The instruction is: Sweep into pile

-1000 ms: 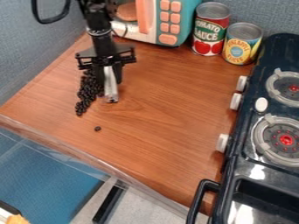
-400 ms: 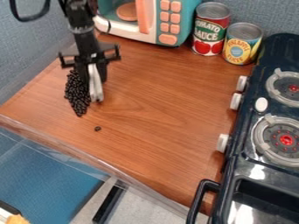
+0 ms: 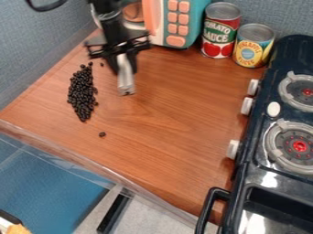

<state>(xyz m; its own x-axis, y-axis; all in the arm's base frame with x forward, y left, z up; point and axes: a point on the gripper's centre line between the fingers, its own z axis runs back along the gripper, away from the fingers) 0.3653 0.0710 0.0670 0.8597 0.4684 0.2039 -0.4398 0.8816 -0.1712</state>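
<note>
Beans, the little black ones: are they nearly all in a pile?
Nearly, it seems. Most beans already lie together in one long heap on the counter. The gripper holds a pale tool beside the heap. Left to do: a loose bean lies nearer the front edge, and the heap's thin far end could probably be gathered in.

Gripper (image 3: 125, 69) is black; tool (image 3: 125, 81) is silvery grey; beans (image 3: 82, 93) are black; tabletop (image 3: 159, 123) is reddish-brown with wood grain; microwave (image 3: 194, 20) is teal and white with orange buttons (image 3: 176, 41); one can (image 3: 220, 32) is red with a green band; other can (image 3: 252, 45) is yellow and blue; stove (image 3: 245, 146) is black, knobs (image 3: 233, 149) white, burners (image 3: 298, 144) grey with red centres; wall (image 3: 36, 59) is speckled blue-grey.
</note>
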